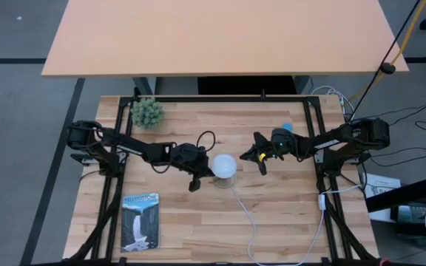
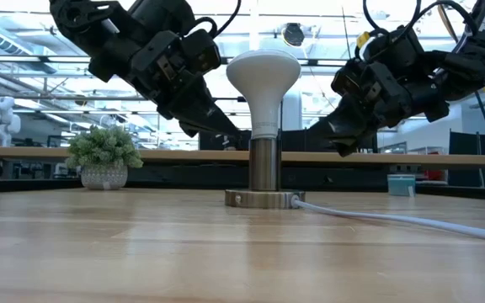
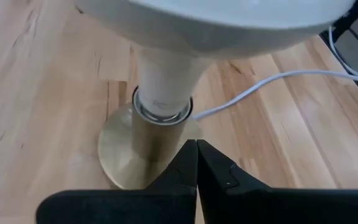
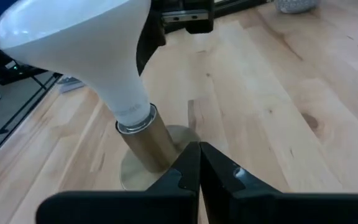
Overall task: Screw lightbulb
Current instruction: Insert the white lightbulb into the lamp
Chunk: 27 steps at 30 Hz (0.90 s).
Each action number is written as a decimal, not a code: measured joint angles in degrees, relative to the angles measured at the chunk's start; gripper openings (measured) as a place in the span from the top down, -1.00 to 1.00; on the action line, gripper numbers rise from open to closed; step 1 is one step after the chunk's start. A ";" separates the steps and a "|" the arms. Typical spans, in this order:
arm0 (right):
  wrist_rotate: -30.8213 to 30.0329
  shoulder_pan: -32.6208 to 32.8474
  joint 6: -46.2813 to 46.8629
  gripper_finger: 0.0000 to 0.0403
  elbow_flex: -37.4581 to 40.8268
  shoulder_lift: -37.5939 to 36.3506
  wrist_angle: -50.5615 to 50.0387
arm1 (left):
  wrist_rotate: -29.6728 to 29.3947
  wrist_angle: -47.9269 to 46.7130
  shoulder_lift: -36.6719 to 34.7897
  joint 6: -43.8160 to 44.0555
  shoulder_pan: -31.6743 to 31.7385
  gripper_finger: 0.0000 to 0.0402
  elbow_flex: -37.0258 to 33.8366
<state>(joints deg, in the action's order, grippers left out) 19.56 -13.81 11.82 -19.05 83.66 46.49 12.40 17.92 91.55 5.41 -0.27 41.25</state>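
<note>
The white lightbulb (image 1: 223,165) stands upright with its grey screw base in the brass socket tube (image 2: 263,164), whose round base disc (image 2: 263,199) rests on the wooden table at mid-table. My left gripper (image 1: 200,174) is shut and empty just left of the socket; its closed fingers (image 3: 196,163) point at the socket tube. My right gripper (image 1: 247,157) is shut and empty a little to the right of the bulb, with its fingers (image 4: 199,163) pointing at the socket base. In the low view both grippers (image 2: 221,128) (image 2: 333,139) hang above the table on either side of the bulb.
A white cord (image 1: 246,214) runs from the socket toward the near edge. A small potted plant (image 1: 147,112) stands at the far left, a picture card (image 1: 140,220) lies at the near left, and a small blue object (image 1: 287,127) sits at the far right.
</note>
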 joint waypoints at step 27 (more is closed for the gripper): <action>-8.78 3.70 -2.85 1.00 -8.82 22.93 23.17 | -7.16 16.38 7.82 0.09 -5.73 1.00 0.00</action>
<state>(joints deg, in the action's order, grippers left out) 10.78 -10.10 8.96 -27.86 106.58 69.67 5.24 34.31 99.37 5.50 -6.00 41.25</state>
